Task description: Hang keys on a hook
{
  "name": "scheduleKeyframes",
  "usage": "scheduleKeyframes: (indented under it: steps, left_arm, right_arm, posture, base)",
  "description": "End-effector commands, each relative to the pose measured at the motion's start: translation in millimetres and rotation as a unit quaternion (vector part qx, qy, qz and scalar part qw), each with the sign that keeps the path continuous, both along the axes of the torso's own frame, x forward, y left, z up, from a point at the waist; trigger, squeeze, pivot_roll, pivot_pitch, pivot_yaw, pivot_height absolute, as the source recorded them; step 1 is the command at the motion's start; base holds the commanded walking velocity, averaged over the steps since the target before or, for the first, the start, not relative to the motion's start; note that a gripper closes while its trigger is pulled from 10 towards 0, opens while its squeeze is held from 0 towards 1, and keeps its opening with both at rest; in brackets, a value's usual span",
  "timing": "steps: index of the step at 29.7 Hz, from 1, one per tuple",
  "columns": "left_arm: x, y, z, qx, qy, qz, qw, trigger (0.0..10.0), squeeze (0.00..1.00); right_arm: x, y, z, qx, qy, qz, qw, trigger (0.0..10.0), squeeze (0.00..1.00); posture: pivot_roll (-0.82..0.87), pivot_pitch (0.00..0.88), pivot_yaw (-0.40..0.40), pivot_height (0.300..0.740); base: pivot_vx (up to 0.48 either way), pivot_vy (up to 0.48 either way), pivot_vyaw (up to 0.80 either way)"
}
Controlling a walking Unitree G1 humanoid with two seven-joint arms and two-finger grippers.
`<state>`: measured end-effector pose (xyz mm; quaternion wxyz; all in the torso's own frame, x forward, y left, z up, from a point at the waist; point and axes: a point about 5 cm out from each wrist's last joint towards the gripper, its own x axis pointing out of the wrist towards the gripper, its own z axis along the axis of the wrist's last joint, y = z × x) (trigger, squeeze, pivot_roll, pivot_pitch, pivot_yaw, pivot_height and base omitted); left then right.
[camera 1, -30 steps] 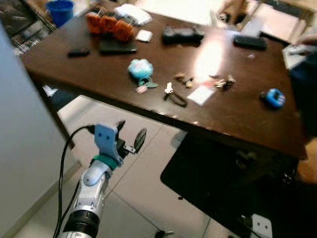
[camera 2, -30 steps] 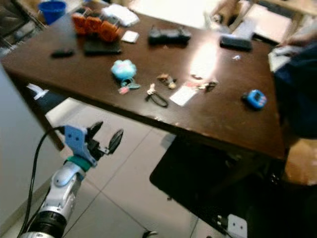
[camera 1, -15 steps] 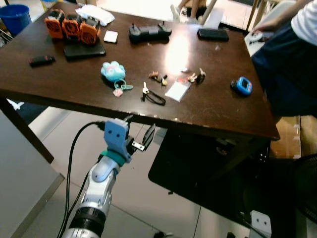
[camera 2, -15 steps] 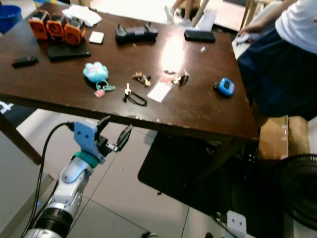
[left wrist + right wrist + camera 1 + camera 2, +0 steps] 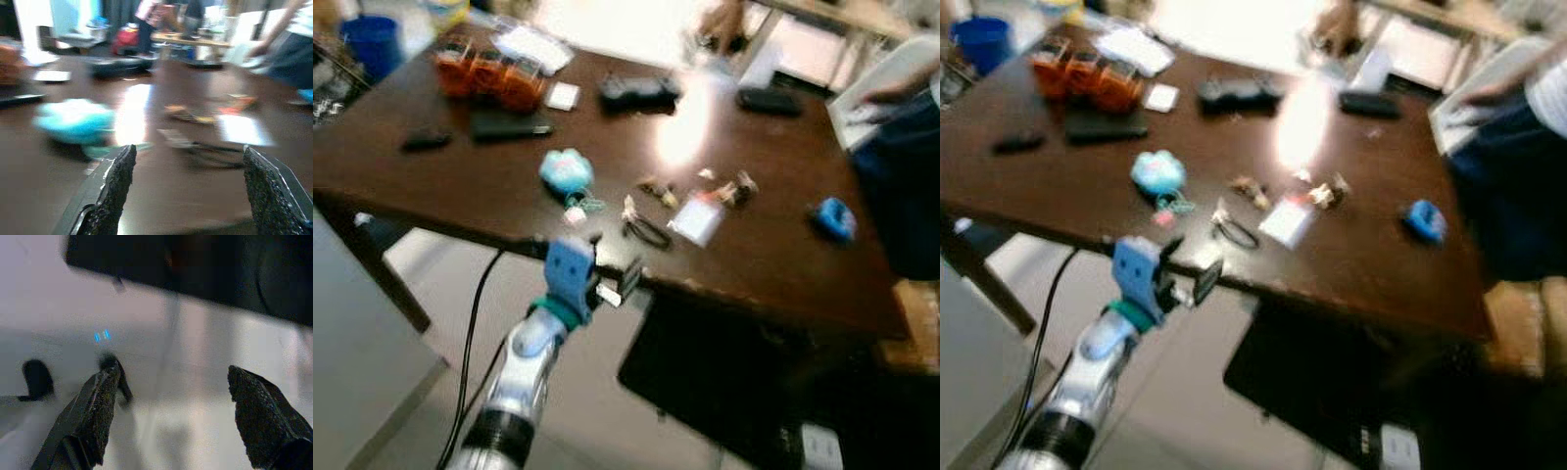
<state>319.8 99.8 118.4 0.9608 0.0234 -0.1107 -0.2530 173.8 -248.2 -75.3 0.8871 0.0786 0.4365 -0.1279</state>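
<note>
Keys are lying on the dark brown desk, frame centre, with a black loop trailing from them; blur is hiding detail. A second small bunch is sitting just right of centre beside a white card. Turquoise plush keychain is resting left of the keys, near the front edge.

Left pincer is hovering at the desk's front edge, lower centre, fingers spread wide and gripping nothing; wrist view is looking across the desk top at plush and keys. Right pincer is hanging over pale floor, fingers parted, nothing between them.

Desk surface is glossy, throwing a bright glare patch at upper centre. Orange blocks and a blue bucket are sitting upper left, a black controller upper centre, a small blue object at right. Floor is pale tile with a black mat under the desk. A person in dark clothing is standing at the right edge.
</note>
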Motion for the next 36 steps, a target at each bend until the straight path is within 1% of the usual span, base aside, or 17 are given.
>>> scheduleKeyframes:
  steps: [1, 5, 9, 11, 12, 16, 17, 18, 21, 25, 28, 29, 30, 31, 32, 33, 36]
  left_arm:
    - [-2.1, -8.2, -1.8, -0.009, 0.006, -0.014, 1.000, 10.0, 0.00]
    - [-2.6, -10.6, 1.6, -0.016, 0.000, -0.027, 1.000, 10.0, 0.00]
    - [-9.3, -18.2, 6.7, -0.029, -0.015, -0.070, 0.997, 10.0, 0.00]
    - [-13.2, -21.6, 6.7, -0.026, -0.017, -0.094, 0.995, 10.0, 0.00]
    - [-17.8, -24.7, 5.9, -0.014, -0.019, -0.119, 0.993, 10.0, 0.00]
    - [-22.6, -26.0, 2.0, 0.011, -0.015, -0.140, 0.990, 10.0, 0.00]
    - [-22.9, -24.3, -0.3, 0.021, -0.012, -0.138, 0.990, 10.0, 0.00]
    - [-20.6, -20.1, -3.4, 0.034, -0.005, -0.118, 0.992, 10.0, 0.00]
    - [-19.0, -18.0, -4.2, 0.040, -0.002, -0.104, 0.994, 10.0, 0.00]
    - [-11.5, -7.7, -5.9, 0.062, 0.009, -0.040, 0.997, 10.0, 0.00]
    - [-11.5, -4.7, -5.7, 0.062, 0.010, -0.033, 0.997, 10.0, 0.00]
    - [-11.4, -1.4, -8.0, 0.071, 0.014, -0.027, 0.997, 10.0, 0.00]
    - [-10.9, 2.5, -12.2, 0.095, 0.024, -0.016, 0.995, 10.0, 0.00]
    - [-10.9, 2.5, -12.2, 0.095, 0.024, -0.016, 0.995, 10.0, 0.00]
    - [-10.6, 5.4, -15.2, 0.112, 0.030, -0.008, 0.993, 10.0, 0.00]
    - [-11.1, 8.6, -23.6, 0.150, 0.054, -0.007, 0.987, 10.0, 0.00]
    - [-11.4, 9.1, -25.4, 0.158, 0.060, -0.007, 0.986, 10.0, 0.00]
  right_arm:
    - [-16.1, -4.3, -6.0, -0.006, 0.026, 0.000, 1.000, 10.0, 0.00]
    - [-16.5, -5.4, -5.8, -0.010, 0.026, 0.002, 1.000, 10.0, 0.00]
    - [-17.1, -6.7, -5.5, -0.008, 0.022, -0.005, 1.000, 10.0, 0.00]
    - [-17.3, -6.9, -5.5, -0.009, 0.022, -0.004, 1.000, 10.0, 0.00]
    - [-17.6, -7.3, -5.5, -0.009, 0.023, -0.004, 1.000, 10.0, 0.00]
    - [-18.1, -7.6, -5.6, -0.010, 0.024, -0.003, 1.000, 10.0, 0.00]
    - [-18.5, -7.8, -5.7, -0.010, 0.024, -0.002, 1.000, 10.0, 0.00]
    - [-19.3, -8.1, -5.9, -0.011, 0.025, -0.002, 1.000, 10.0, 0.00]
    - [-19.9, -8.3, -6.1, -0.011, 0.026, -0.002, 1.000, 10.0, 0.00]
    - [-22.3, -9.2, -6.8, -0.012, 0.029, -0.004, 1.000, 10.0, 0.00]
    - [-23.4, -9.3, -7.2, -0.012, 0.030, -0.005, 0.999, 10.0, 0.00]
    - [-24.4, -9.5, -7.5, -0.012, 0.031, -0.006, 0.999, 10.0, 0.00]
    - [-25.4, -9.7, -7.9, -0.012, 0.032, -0.007, 0.999, 10.0, 0.00]
    - [-25.4, -9.7, -7.9, -0.012, 0.032, -0.007, 0.999, 10.0, 0.00]
    - [-26.1, -9.8, -8.1, -0.012, 0.033, -0.007, 0.999, 10.0, 0.00]
    - [-27.6, -10.1, -8.6, -0.013, 0.035, -0.007, 0.999, 10.0, 0.00]
    - [-27.9, -10.2, -8.7, -0.013, 0.036, -0.007, 0.999, 10.0, 0.00]
  posture:
    - [0.06, 0.064, -0.015, 0.740]
    - [0.05, 0.061, -0.016, 0.740]
    - [0.05, 0.058, -0.016, 0.740]
    - [0.06, 0.059, -0.016, 0.740]
    - [0.06, 0.060, -0.017, 0.740]
    - [0.06, 0.064, -0.017, 0.740]
    - [0.06, 0.069, -0.017, 0.740]
    - [0.06, 0.072, -0.016, 0.740]
    - [0.06, 0.072, -0.016, 0.740]
    - [0.05, 0.080, -0.014, 0.740]
    - [0.05, 0.083, -0.013, 0.740]
    - [0.05, 0.088, -0.011, 0.740]
    - [0.05, 0.090, -0.011, 0.740]
    - [0.05, 0.090, -0.011, 0.740]
    - [0.05, 0.091, -0.011, 0.740]
    - [0.05, 0.093, -0.011, 0.740]
    - [0.05, 0.093, -0.011, 0.740]
  base:
    - [0.424, 0.000, -0.80]
    - [0.393, 0.000, -0.80]
    - [0.000, 0.000, -0.27]
    - [0.000, 0.000, 0.00]
    - [0.000, 0.000, 0.00]
    - [0.000, 0.000, 0.00]
    - [0.000, 0.000, 0.00]
    - [0.000, 0.000, 0.00]
    - [0.000, 0.000, 0.00]
    - [0.000, 0.000, 0.00]
    - [0.000, 0.000, 0.00]
    - [0.000, 0.000, 0.00]
    - [0.000, 0.000, 0.00]
    - [0.000, 0.000, 0.00]
    - [0.000, 0.000, 0.00]
    - [0.000, 0.000, 0.00]
    - [0.000, 0.000, 0.00]
